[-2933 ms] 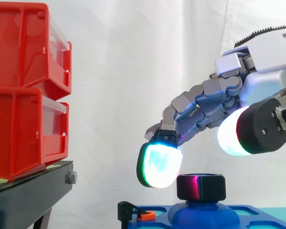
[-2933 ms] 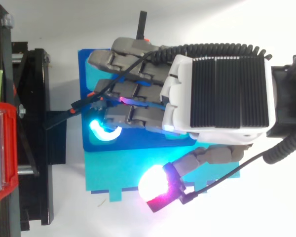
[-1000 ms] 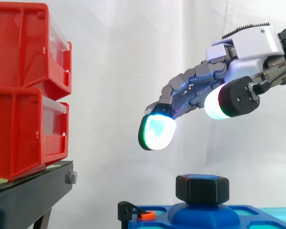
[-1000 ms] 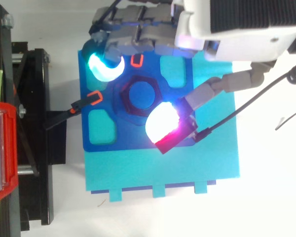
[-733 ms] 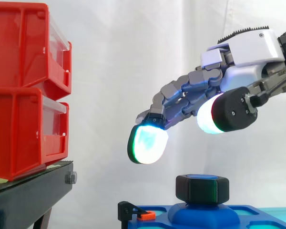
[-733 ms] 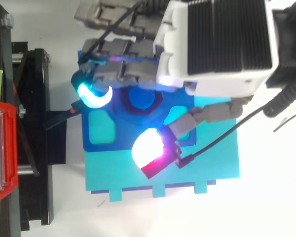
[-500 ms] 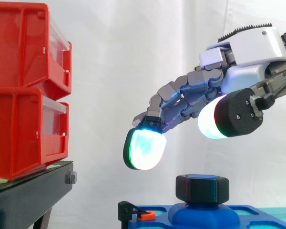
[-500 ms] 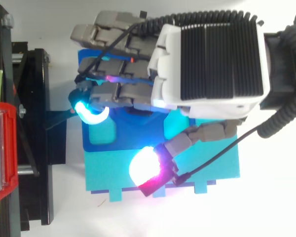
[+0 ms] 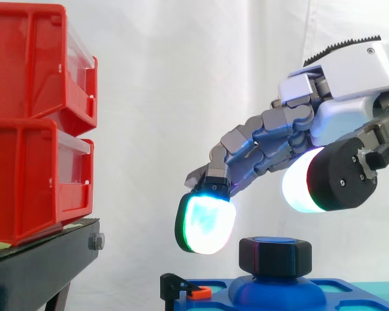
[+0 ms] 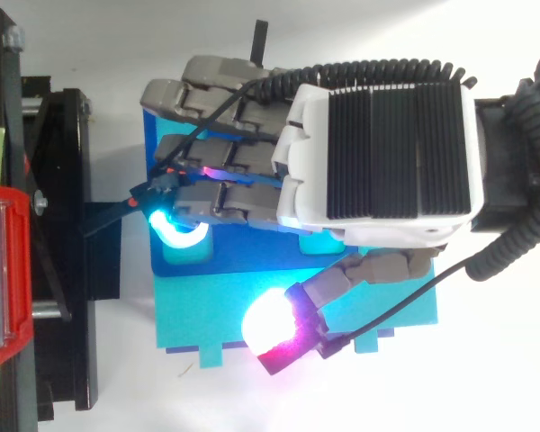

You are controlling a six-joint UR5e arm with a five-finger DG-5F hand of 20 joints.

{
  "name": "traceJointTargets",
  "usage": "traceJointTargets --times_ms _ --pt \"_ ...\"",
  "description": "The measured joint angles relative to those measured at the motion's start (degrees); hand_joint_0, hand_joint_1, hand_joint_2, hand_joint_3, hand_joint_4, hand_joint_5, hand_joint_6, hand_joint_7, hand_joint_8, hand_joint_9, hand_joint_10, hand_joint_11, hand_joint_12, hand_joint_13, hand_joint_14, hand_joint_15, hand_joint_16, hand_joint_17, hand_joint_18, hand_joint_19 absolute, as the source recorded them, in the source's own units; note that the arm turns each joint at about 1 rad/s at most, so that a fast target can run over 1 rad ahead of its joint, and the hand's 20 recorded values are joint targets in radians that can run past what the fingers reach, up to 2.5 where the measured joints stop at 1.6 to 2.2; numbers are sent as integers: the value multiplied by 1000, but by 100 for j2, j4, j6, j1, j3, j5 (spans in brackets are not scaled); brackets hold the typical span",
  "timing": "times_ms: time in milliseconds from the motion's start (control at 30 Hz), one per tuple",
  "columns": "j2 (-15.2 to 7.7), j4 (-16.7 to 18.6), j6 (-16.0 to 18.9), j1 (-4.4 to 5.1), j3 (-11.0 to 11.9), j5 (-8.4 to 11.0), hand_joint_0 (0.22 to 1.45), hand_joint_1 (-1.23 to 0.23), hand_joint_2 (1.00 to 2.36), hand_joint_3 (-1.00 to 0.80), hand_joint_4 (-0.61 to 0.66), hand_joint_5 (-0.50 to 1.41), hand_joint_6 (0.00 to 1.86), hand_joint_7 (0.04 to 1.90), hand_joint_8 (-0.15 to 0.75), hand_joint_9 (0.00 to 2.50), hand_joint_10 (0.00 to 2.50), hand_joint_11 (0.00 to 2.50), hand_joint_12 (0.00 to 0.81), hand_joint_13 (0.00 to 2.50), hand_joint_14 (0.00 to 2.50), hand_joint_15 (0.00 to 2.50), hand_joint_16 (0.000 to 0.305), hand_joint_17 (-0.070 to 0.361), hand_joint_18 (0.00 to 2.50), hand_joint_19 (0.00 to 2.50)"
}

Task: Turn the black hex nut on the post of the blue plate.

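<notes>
Black hex nut [image 9: 274, 256]; blue plate [image 9: 340, 289] over teal sheet [image 10: 216, 310]; orange clip [image 9: 200, 293]. Red bins [image 9: 32, 123], black stand [image 9: 39, 272], white curtain [image 9: 181, 78]. Grey-and-white hand [image 10: 378, 153], black ribbed back; pads [image 9: 206, 223] cyan-white, magenta.

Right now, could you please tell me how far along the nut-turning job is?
Done: the robot hand is placed over the nut on the blue plate. In hand: nothing yet; its fingers are relaxed and apart from the nut, with no contact visible. Left: closing on the nut and turning it. Any turning so far cannot be judged.
</notes>
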Motion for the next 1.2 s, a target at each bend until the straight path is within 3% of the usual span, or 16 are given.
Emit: traceJointTargets --times_ms 567,933,1200 --pt "1 -215 0 -121 -2 -87 475 -446 1000 -500 208 -197 502 776 269 375 0 0 369 23 0 0 51 116 0 0" --pt "1 -207 -66 -331 -3 -309 475 -446 1000 -500 206 -198 502 779 269 375 0 0 369 24 0 0 52 116 0 0" --pt "1 -155 -175 -560 -3 -535 475 -448 1000 -500 202 -198 502 778 269 373 0 0 370 22 0 0 52 116 0 0"
